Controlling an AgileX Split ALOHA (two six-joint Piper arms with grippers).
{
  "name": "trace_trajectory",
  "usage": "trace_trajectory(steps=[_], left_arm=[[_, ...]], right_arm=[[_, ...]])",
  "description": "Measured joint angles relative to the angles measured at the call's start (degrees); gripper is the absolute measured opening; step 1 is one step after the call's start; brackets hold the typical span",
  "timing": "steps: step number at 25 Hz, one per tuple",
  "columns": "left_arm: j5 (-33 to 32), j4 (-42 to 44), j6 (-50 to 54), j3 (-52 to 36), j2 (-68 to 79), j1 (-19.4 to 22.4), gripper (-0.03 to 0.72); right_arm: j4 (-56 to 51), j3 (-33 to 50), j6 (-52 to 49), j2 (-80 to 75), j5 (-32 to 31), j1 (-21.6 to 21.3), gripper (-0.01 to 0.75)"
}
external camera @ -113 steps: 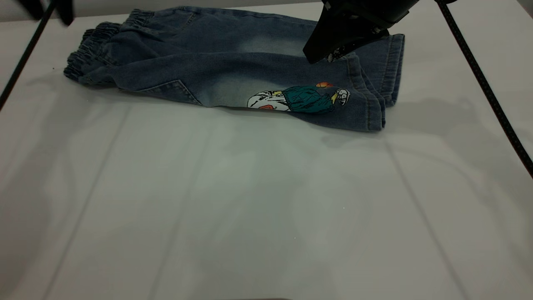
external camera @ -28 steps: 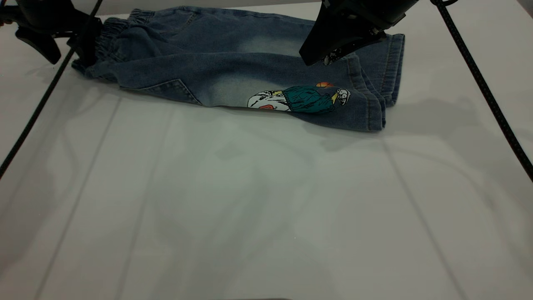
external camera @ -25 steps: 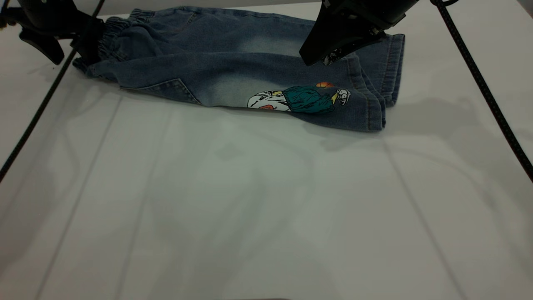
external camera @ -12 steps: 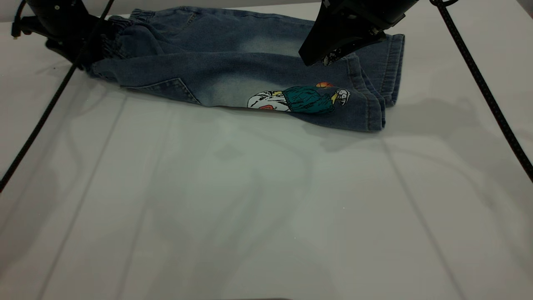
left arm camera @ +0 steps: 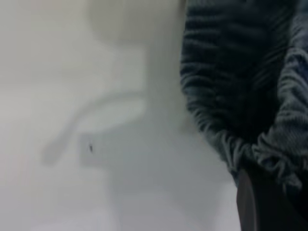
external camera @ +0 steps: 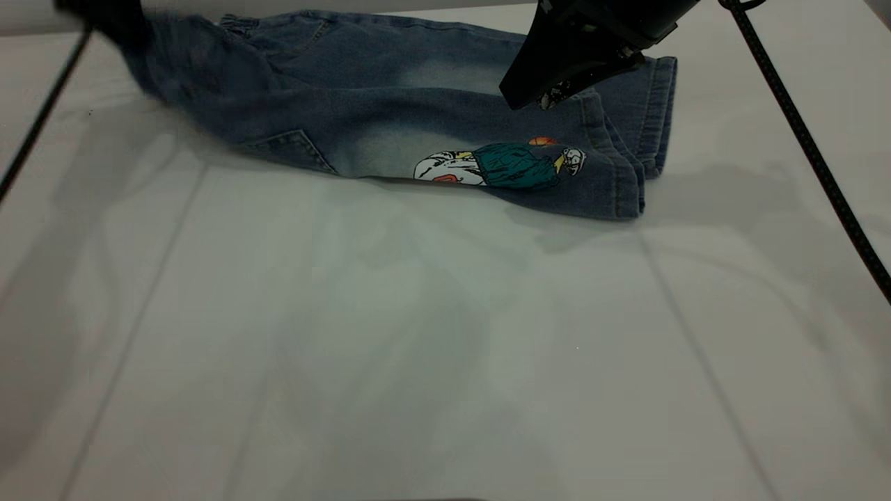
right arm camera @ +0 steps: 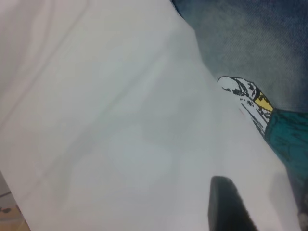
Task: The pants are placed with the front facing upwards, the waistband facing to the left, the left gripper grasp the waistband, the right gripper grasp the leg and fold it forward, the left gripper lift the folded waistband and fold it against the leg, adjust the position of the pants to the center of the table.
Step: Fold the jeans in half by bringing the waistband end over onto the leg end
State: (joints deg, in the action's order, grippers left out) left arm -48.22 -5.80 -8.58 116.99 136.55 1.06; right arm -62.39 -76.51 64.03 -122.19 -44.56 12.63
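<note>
The blue denim pants (external camera: 390,118) lie folded lengthwise on the far part of the white table (external camera: 418,334). A cartoon print (external camera: 501,165) faces up on the near leg. My left gripper (external camera: 120,19) is at the far left, shut on the elastic waistband (left arm camera: 226,91) and holding that end up off the table. One dark finger (left arm camera: 269,202) shows under the gathered cloth. My right gripper (external camera: 534,101) hovers open just above the leg hems (external camera: 626,174), holding nothing. In the right wrist view, one finger (right arm camera: 224,202) hangs over bare table beside the print (right arm camera: 250,98).
Black cables run down both sides, one on the left (external camera: 35,132) and one on the right (external camera: 814,153). The near half of the table is bare white surface with faint seams.
My left gripper came in from the far left, closed on the waistband and raised it, pulling that end of the pants up and slightly right. The right gripper has stayed put.
</note>
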Motion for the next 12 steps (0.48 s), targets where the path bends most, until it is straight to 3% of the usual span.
trace_trajectory(steps=[7, 12], left_arm=[[9.8, -10.4, -0.8, 0.0, -1.5, -0.2, 0.068], [20.2, -19.9, -1.2, -0.1, 3.9, -1.4, 0.068]], right_arm=[[0.0, 0.0, 0.0, 0.0, -0.1, 0.0, 0.267], [-0.4, 0.0, 0.0, 0.0, -1.0, 0.0, 0.267]])
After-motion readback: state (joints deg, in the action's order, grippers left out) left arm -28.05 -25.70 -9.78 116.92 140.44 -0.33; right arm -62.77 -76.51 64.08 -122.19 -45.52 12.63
